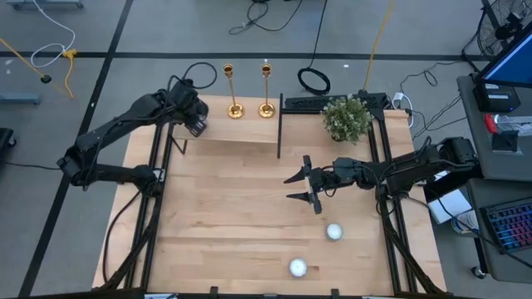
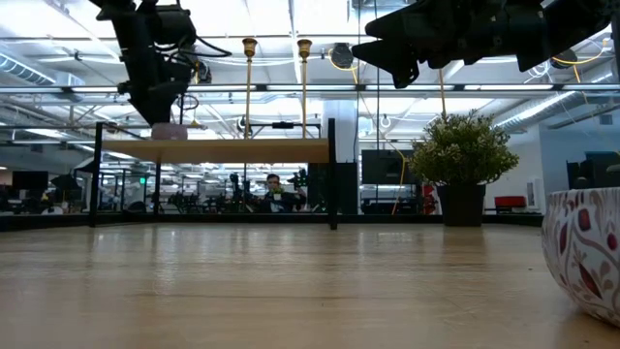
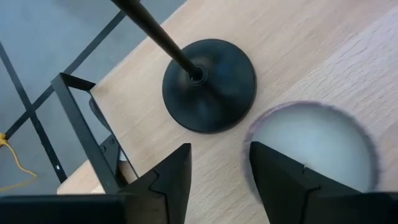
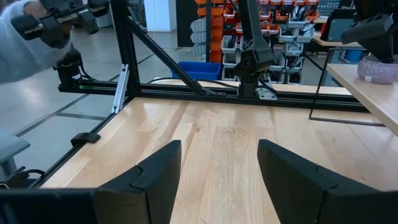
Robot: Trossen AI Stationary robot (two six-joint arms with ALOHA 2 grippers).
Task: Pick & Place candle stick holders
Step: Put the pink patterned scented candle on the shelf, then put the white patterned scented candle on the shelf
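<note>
Two gold candlesticks [image 1: 234,93] [image 1: 266,90] stand on their round bases on a raised wooden shelf [image 1: 237,129] at the table's far side; they also show in the low view [image 2: 249,92] [image 2: 304,92]. A black candlestick [image 3: 208,84] stands on its round base on the shelf's left end, next to a pale round bowl [image 3: 314,143]. My left gripper [image 3: 217,155] [image 1: 193,116] is open above the shelf, just short of the black base. It touches nothing. My right gripper [image 1: 288,188] [image 4: 219,152] is open and empty above the table's middle.
A bushy green plant [image 1: 347,118] stands to the right of the shelf. Two white round objects [image 1: 334,232] [image 1: 297,267] lie on the near right of the table. A patterned bowl [image 2: 584,250] is close to the low camera. A person's sleeve [image 4: 28,31] shows beyond the table.
</note>
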